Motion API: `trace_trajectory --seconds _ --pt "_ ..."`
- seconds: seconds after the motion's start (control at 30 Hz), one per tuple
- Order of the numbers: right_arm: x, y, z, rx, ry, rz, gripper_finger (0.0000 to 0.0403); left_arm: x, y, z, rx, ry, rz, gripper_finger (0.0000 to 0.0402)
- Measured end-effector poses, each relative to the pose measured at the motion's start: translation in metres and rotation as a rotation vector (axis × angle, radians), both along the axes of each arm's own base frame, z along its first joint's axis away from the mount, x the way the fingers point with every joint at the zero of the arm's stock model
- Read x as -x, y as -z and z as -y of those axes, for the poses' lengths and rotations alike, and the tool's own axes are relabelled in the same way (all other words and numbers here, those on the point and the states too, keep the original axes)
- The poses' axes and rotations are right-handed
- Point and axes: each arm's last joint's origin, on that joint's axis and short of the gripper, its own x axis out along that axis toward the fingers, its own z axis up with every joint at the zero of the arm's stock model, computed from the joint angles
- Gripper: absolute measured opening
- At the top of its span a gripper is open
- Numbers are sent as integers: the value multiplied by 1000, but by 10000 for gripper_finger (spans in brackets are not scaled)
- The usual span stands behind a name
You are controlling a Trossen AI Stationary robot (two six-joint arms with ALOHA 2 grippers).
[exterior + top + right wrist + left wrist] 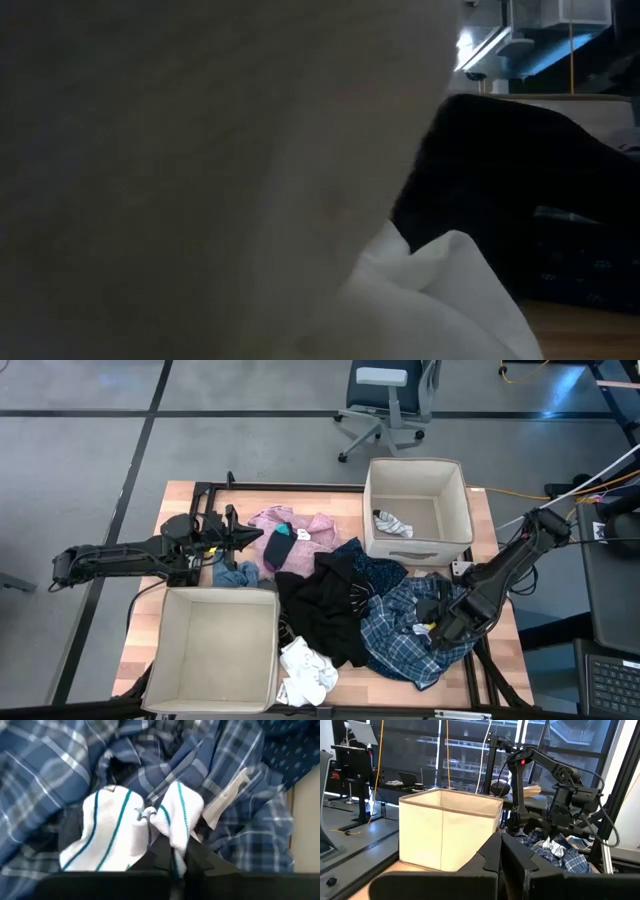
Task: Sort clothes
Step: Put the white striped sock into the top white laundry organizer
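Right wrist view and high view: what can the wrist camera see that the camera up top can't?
Only the right wrist view shows the white sock with teal stripes pinched in the shut right gripper. Only the high view shows both beige bins, the pink top, the black clothes, the white cloth and the left gripper, shut near the pink top. Both show the blue plaid shirt under the right gripper.
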Motion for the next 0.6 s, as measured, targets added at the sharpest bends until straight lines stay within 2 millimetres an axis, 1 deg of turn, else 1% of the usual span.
trace_trajectory --seconds 0.03,0.2,0.27,0.37,0.5,0.6 --pt "-1 -3 0 -3 1 13 14 0 0 0 -1 0 0 1" --pt "-4 -18 0 23 -15 111 42 0 -1 0 -4 0 11 1" --pt "-5 -27 0 37 -40 148 42 0 -1 0 -4 0 10 1" --pt "-9 -46 6 69 -80 213 31 0 -1 0 -2 0 10 1" --pt "-13 -76 22 144 -75 355 19 0 -1 0 -1 0 10 1" --pt "-15 -100 42 205 43 493 22 0 -1 0 1 0 8 1"
